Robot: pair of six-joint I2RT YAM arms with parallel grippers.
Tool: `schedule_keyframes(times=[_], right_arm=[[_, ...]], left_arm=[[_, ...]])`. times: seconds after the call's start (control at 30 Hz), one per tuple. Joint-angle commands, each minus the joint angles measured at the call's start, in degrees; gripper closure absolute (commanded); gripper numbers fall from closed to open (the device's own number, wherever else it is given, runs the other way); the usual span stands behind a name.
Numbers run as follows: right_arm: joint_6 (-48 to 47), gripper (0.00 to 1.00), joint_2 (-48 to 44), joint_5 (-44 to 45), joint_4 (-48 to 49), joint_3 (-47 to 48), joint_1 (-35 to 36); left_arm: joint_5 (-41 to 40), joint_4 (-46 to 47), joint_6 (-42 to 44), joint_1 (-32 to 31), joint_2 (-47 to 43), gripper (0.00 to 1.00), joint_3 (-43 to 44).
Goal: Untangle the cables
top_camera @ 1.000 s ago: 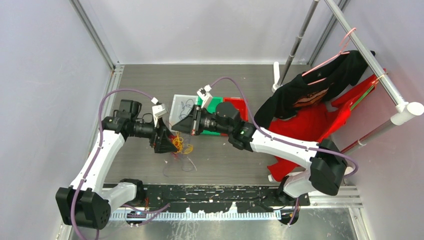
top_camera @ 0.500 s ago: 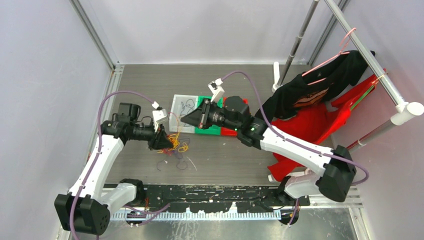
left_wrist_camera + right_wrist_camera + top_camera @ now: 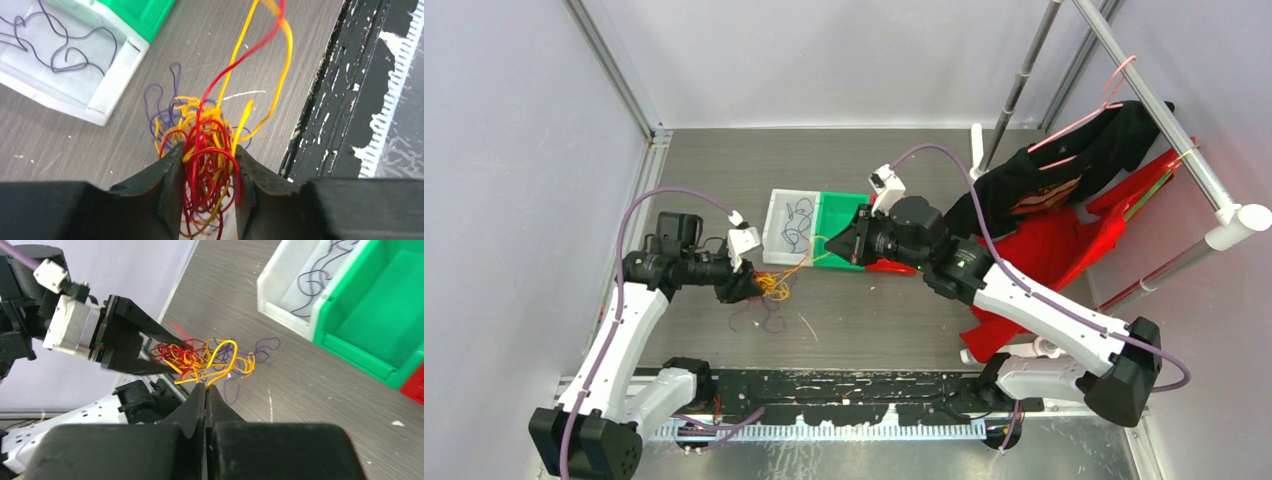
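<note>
The cables are a small tangle (image 3: 774, 286) of red, orange-yellow and purple strands held above the grey table, left of centre. My left gripper (image 3: 750, 287) is partly open around the tangle. In the left wrist view the red and yellow loops (image 3: 202, 117) bunch between its fingers (image 3: 167, 170). My right gripper (image 3: 837, 245) hovers over the bins and is shut on one orange-yellow strand (image 3: 809, 262). That strand (image 3: 221, 353) runs taut from the tangle (image 3: 177, 354) to my right gripper (image 3: 206, 386). A few purple strands (image 3: 764, 318) lie loose on the table below the tangle.
A white bin (image 3: 770, 228) holding purple strands sits behind the tangle. A green bin (image 3: 839, 208) stands next to it and a red one (image 3: 892, 266) beyond. Black and red clothing (image 3: 1044, 200) hangs on a rack at the right. A black rail (image 3: 854, 385) runs along the near edge.
My left gripper has partly closed around the tangle and drawn slightly left. My right arm has pulled back to the right, stretching the orange-yellow strand out of the tangle.
</note>
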Motion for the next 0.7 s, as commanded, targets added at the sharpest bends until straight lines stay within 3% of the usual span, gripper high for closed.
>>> schedule_keyframes(times=[0.0, 0.1, 0.17, 0.37, 0.67], right_arm=[[-4.4, 0.99, -4.9, 6.5, -2.5, 2.5, -0.6], [-3.4, 0.99, -4.2, 3.8, -1.6, 2.5, -0.6], [-2.0, 0.99, -3.7, 0.5, 0.4, 2.1, -0.6], [1.6, 0.99, -1.1, -7.7, 5.3, 2.8, -0.6], [6.6, 0.99, 3.9, -16.4, 13.6, 7.8, 0.0]], left_arm=[[-2.9, -4.9, 4.0, 0.3, 0.2, 0.51, 1.6], [1.0, -7.7, 4.4, 0.2, 0.5, 0.24, 3.2], [3.9, -9.1, 5.1, 0.3, 0.6, 0.2, 4.5], [8.7, -6.6, -0.3, 0.2, 1.6, 0.24, 8.8], [14.5, 11.3, -20.8, 0.2, 1.3, 0.39, 10.2]])
